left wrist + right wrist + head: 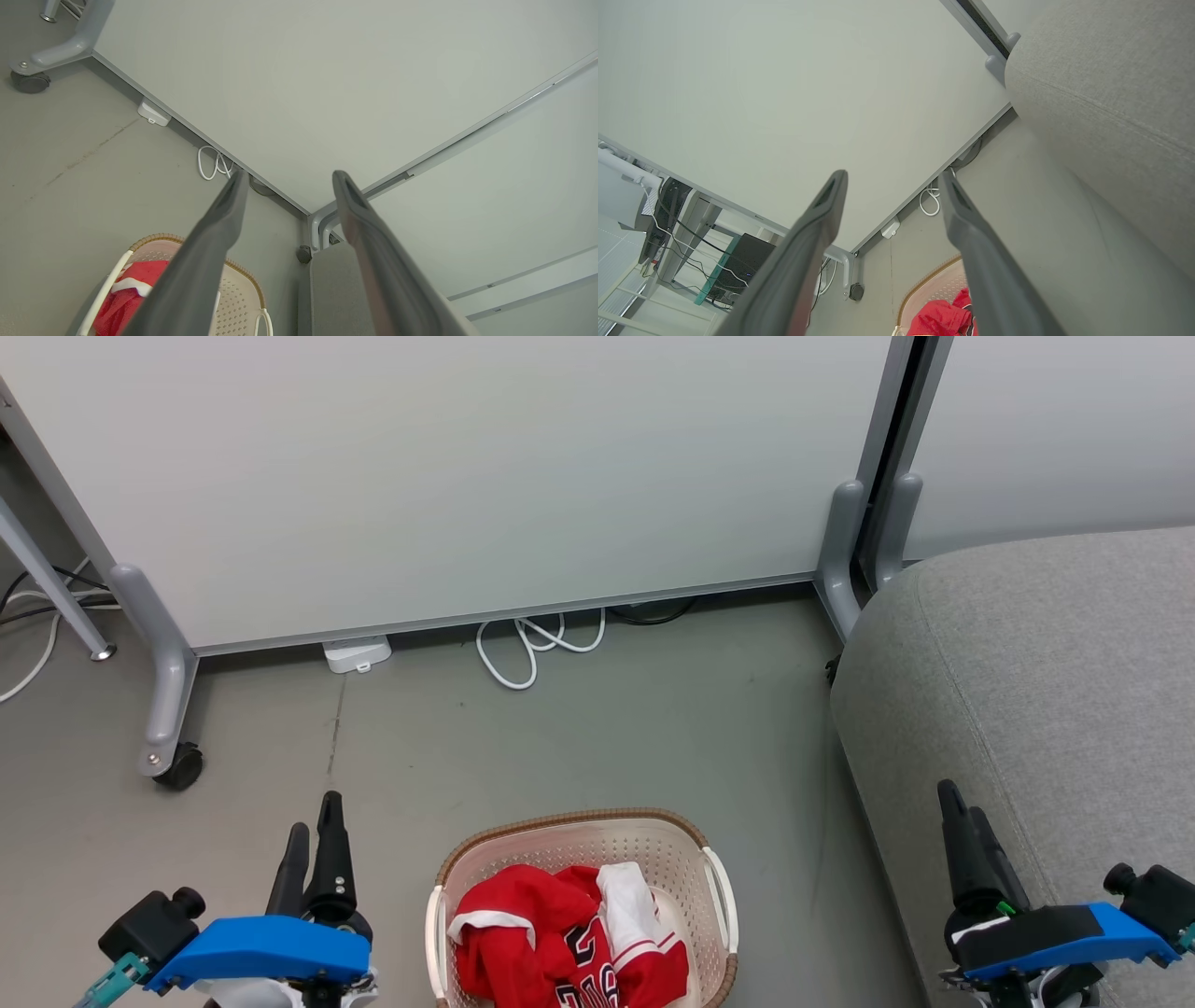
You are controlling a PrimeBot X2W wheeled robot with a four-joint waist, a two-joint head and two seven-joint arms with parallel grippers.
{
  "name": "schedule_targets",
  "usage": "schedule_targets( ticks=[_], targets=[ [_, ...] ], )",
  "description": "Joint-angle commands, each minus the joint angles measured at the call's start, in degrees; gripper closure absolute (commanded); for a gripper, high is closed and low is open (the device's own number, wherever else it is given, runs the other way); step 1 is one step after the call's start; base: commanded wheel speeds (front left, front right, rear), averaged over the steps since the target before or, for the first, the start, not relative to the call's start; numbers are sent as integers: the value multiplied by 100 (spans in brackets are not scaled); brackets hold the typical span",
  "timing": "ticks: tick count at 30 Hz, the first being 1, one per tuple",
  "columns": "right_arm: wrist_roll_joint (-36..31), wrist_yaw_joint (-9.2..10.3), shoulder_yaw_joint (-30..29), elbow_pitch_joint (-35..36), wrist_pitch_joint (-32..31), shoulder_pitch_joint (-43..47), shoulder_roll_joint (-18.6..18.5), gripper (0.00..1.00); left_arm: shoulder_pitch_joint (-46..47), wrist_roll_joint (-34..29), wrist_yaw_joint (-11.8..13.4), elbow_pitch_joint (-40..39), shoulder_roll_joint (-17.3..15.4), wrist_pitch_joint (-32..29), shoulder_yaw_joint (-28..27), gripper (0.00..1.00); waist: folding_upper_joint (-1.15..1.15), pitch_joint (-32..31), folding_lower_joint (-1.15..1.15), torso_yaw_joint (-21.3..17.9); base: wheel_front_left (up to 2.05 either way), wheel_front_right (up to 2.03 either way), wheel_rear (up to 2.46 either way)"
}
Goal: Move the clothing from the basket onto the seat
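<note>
Down in the basket point(579, 845), at the bottom middle of the head view, is where the clothing point(523, 919) sits; two red pieces with white trim bunched into one heap, the numbered jersey point(597, 975) lying toward the near side; nothing is on the seat point(1046, 691) yet, so I'd say the job hasn't really started. The basket is on the grey floor point(653, 728), with the seat close on its right and a strip of floor between them.

The left fingers point(217, 233) are spread apart and holding nothing, hanging off to the left of the basket; the right fingers point(810, 233) are also spread and empty, out on the right, right by the front edge of the seat. Further back there's a white cable point(537, 649) looped on the floor under a pale partition point(467, 476) on wheeled feet.

What could go wrong, my guess:
- the two pieces look tangled, so a pinch on one may drag the other half out and drop it on the floor;
- the basket looks light; a grab that catches its wall or handle could lift or tip it;
- a shallow pinch on loose cloth could slip mid-carry;
- the right arm is so near the seat that a swing could bump it.
</note>
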State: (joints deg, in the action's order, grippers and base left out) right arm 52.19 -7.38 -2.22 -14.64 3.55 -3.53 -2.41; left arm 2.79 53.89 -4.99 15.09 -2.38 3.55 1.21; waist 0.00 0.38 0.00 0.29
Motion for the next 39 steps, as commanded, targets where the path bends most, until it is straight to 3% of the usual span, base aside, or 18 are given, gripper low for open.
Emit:
schedule_targets(
  ticks=[1,17,39],
  targets=[
    [-179,-8,19,100,47,-135,-38,0,165,-201,25,-92,-58,47,47,0,0,-1,0,1,0,0,0],
    [-1502,-10,64,2,336,-162,-46,0,146,-1588,19,-200,-74,337,239,0,0,14,0,11,0,0,0],
    [-2862,-12,160,-104,648,-251,-54,0,203,-2313,-130,57,-43,669,357,0,0,22,0,21,0,0,0]
  ],
)
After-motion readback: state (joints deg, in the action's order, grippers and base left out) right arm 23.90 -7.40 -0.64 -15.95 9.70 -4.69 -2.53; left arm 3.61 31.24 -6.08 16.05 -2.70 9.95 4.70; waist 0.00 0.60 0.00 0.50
